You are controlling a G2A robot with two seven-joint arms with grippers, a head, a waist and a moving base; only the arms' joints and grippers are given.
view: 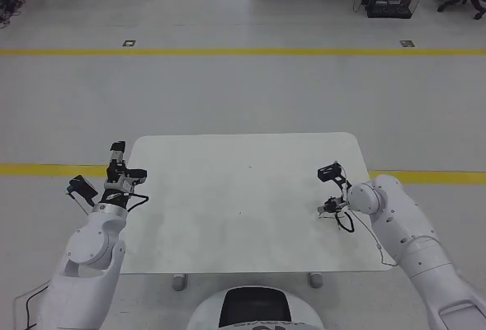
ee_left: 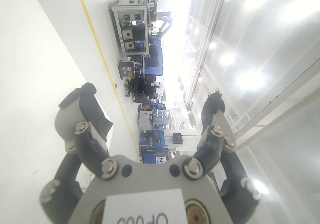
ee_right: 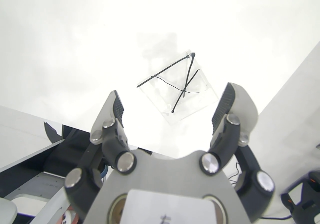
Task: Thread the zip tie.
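**Both grippers open, zip ties untouched ahead of the right fingers**

The right gripper (ee_right: 173, 91) hangs above the white table (view: 243, 214) with its fingers (ee_right: 116, 105) spread wide and nothing between them. Four black zip ties lie ahead of those fingers, beyond the tips and well apart from them, roughly on the line that runs out through the gap. The long zip tie (ee_right: 162, 71) points its head toward the head of another zip tie (ee_right: 189, 74), so the two heads sit just beside each other at the end farthest from the fingertips. All four rest on a clear sheet (ee_right: 200, 102), which probably keeps them in a fixed pick-up spot. The wide spread suits a descent over one strap.

The left gripper (ee_left: 150, 96) is also spread wide and empty. Its fingers (ee_left: 85, 107) point out level across the room, not down at the table, so it looks parked until a tie is lifted for it to take the other end. Threading has not begun.
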